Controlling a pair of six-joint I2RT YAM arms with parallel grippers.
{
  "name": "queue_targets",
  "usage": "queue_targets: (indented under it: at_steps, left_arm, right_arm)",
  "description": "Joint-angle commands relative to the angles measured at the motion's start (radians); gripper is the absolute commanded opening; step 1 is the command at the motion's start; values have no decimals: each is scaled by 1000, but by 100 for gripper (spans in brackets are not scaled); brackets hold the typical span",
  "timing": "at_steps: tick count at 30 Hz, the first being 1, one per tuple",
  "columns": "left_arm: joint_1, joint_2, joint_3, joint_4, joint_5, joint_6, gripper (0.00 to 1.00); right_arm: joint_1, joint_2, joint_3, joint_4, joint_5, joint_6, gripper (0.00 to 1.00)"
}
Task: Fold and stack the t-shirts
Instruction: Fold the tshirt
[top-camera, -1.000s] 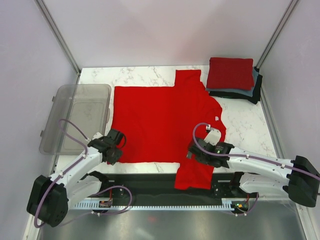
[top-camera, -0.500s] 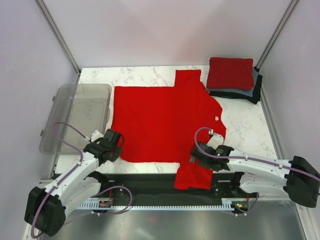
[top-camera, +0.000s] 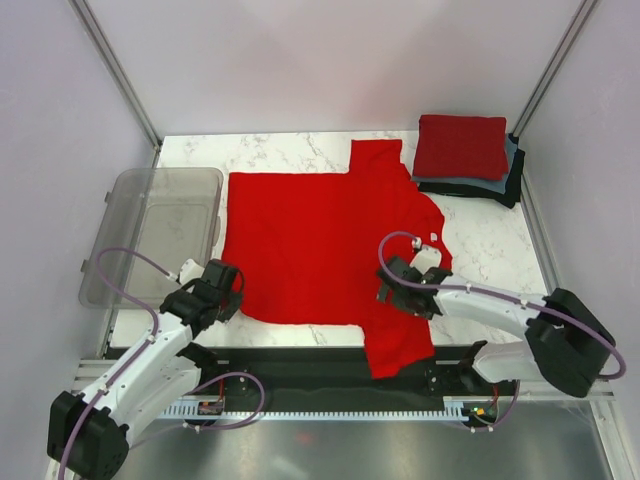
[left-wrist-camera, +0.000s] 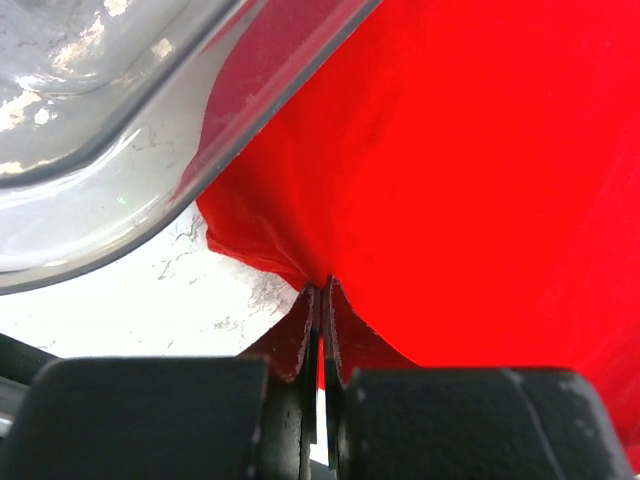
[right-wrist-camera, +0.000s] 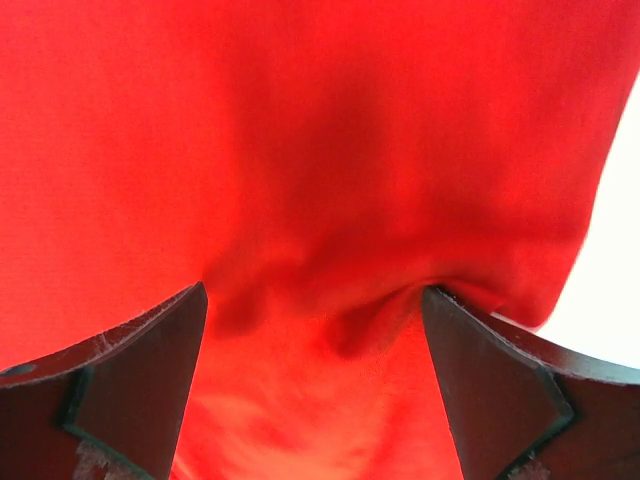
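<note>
A bright red t-shirt (top-camera: 320, 235) lies spread flat on the marble table, with a small white neck label (top-camera: 430, 238) at its right side. One sleeve (top-camera: 400, 345) hangs over the near edge. My left gripper (top-camera: 222, 300) is shut on the shirt's near left corner; in the left wrist view the cloth (left-wrist-camera: 450, 180) is pinched at the jaw tips (left-wrist-camera: 322, 290). My right gripper (top-camera: 396, 285) sits on the shirt near that sleeve. Its jaws are wide apart with bunched red cloth (right-wrist-camera: 330, 200) between them (right-wrist-camera: 315, 320). A folded stack stands at the back right: red (top-camera: 462, 145), grey-blue (top-camera: 470, 186), black (top-camera: 513, 175).
A clear grey plastic bin (top-camera: 150, 235) stands at the left, its rim just beside the shirt's left edge and close to my left gripper; it also shows in the left wrist view (left-wrist-camera: 110, 150). Side walls enclose the table on both sides. A black rail (top-camera: 300, 365) runs along the near edge.
My right gripper has moved back onto the shirt, and the hanging sleeve has shifted and narrowed. My left gripper has risen slightly with the corner.
</note>
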Motion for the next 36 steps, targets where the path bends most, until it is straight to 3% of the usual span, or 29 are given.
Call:
queue_targets:
  at_steps: [1,6,8,12,16,19,26,32,35,36]
  left_arm:
    - [3,-8,3,7,-16,39,2]
    - [4,-14,9,7,-16,48,2]
    - [4,-19,10,5,-19,54,2]
    - [6,-30,12,5,-23,59,2]
    - [6,-22,15,7,-16,58,2]
    - [6,-17,24,8,-8,58,2]
    - [6,-20,22,8,-3,61,2]
    - [6,-40,19,5,-11,61,2]
    - [6,-34,21,7,-10,61,2]
    - [6,-30,22,7,-10,64,2]
  right_arm:
    - [-135,101,49,149,-38,-202,95]
    - [-204,197,331,137,-49,-431,95]
    - [-204,168,356,125,-40,-468,95]
    - [-205,39,272,-5,52,-344,94]
    - [-193,-168,82,-85,-26,-160,88]
    - [-127,-234,-24,-143,-9,-51,87]
    - [-12,-153,-66,-182,20,26,87]
    - [81,-83,-85,-150,23,90,74]
    - [91,-67,-78,-145,34,92,60]
    - [91,-69,-78,-142,39,90,51]
